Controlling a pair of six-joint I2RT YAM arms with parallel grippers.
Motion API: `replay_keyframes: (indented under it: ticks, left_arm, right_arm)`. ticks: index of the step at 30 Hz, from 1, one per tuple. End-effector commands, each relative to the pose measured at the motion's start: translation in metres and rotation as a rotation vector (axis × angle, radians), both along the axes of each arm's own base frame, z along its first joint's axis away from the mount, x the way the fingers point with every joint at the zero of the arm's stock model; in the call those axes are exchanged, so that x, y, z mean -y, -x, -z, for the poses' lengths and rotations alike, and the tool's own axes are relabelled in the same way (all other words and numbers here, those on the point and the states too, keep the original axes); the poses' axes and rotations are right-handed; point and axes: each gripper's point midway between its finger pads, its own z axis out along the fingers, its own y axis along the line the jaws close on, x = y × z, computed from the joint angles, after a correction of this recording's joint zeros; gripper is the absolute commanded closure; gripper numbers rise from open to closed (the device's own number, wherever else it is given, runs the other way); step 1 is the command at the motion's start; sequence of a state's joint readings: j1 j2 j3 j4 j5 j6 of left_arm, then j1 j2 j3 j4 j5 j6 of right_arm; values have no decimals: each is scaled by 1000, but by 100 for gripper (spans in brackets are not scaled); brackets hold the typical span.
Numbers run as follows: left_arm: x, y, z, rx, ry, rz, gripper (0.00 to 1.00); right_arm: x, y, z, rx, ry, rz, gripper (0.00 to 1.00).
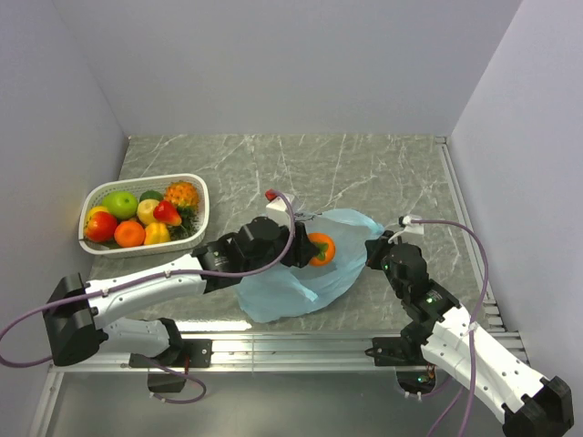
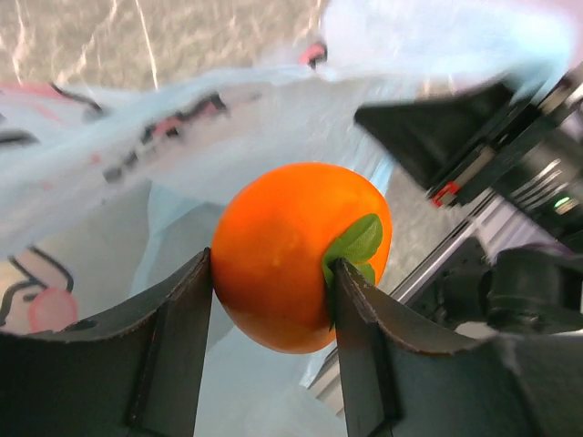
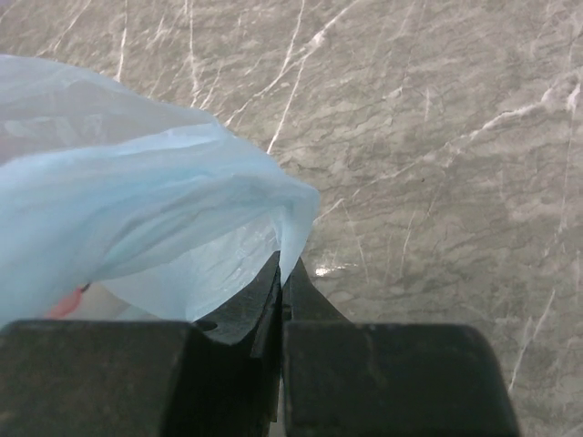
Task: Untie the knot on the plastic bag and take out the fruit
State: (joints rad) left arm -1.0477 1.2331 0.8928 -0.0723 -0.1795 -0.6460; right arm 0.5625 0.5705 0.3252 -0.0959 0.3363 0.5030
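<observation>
The pale blue plastic bag (image 1: 305,273) lies in the middle of the table, its mouth open; I see no knot. My left gripper (image 1: 310,250) is shut on an orange persimmon with a green top (image 1: 321,248) and holds it just above the bag. In the left wrist view the persimmon (image 2: 291,250) sits between both fingers (image 2: 173,346), with the bag (image 2: 182,155) behind. My right gripper (image 1: 375,248) is shut on the bag's right edge (image 3: 164,218), pinching the plastic between its fingertips (image 3: 284,273).
A white slotted basket (image 1: 196,187) at the back left holds a green apple (image 1: 120,204), a pineapple-like fruit (image 1: 181,194), a red apple (image 1: 100,225), an orange (image 1: 129,233) and other fruit. Grey walls stand on three sides; a metal rail runs along the near edge.
</observation>
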Motion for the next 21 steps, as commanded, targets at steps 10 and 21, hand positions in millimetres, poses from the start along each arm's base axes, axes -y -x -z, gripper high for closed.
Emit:
replay_keyframes:
  ticks: [10, 21]
  left_arm:
    - [-110, -85, -105, 130, 162, -329, 89]
    - [-83, -64, -94, 69, 271, -101, 89]
  right_arm:
    - [4, -6, -30, 80, -22, 30, 100]
    - [0, -12, -42, 105, -28, 21, 100]
